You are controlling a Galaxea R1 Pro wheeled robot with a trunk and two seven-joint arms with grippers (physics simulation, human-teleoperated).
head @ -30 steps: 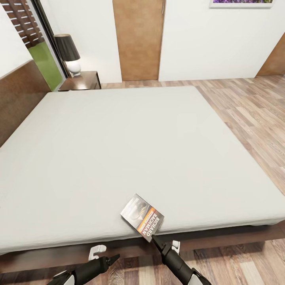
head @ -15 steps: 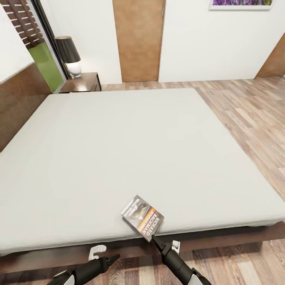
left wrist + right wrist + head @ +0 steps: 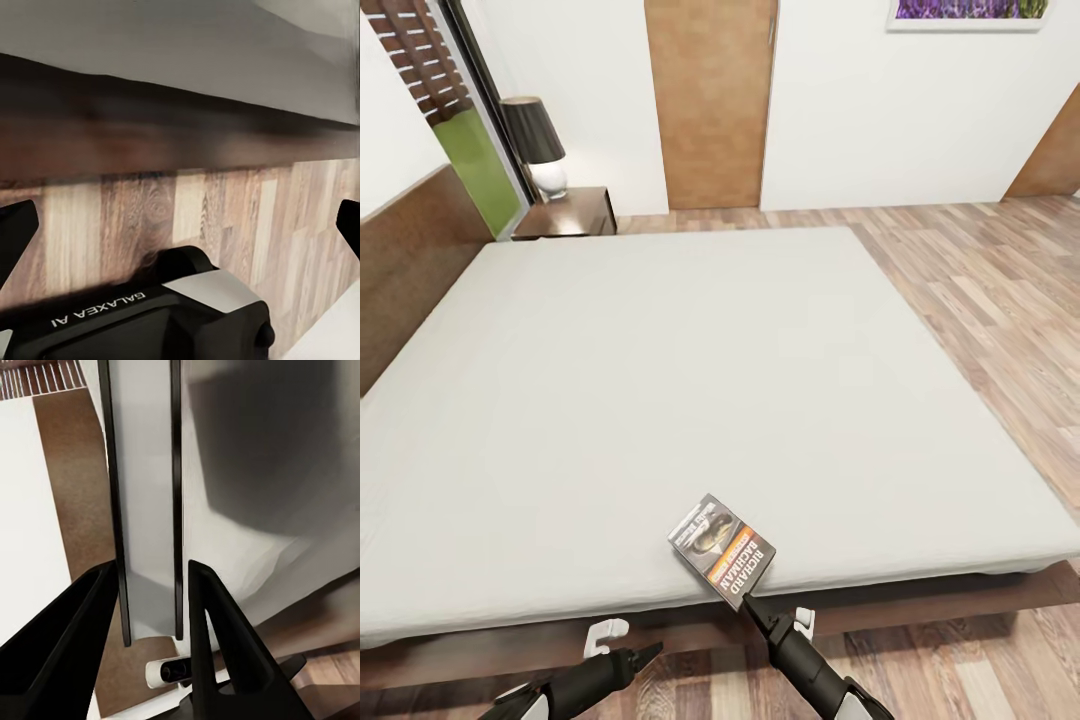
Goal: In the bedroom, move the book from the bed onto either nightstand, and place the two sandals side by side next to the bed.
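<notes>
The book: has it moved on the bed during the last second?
Not on the bed. The book is held up above the near edge of the bed, in the right claw. The robot moved slightly, and the book with it.

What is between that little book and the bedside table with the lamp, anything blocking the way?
Nothing visible blocks it. The right gripper is closed on the book at the bed's near edge. The nightstand stands by the far corner, beyond the bare mattress. A lamp takes up part of its top.
</notes>
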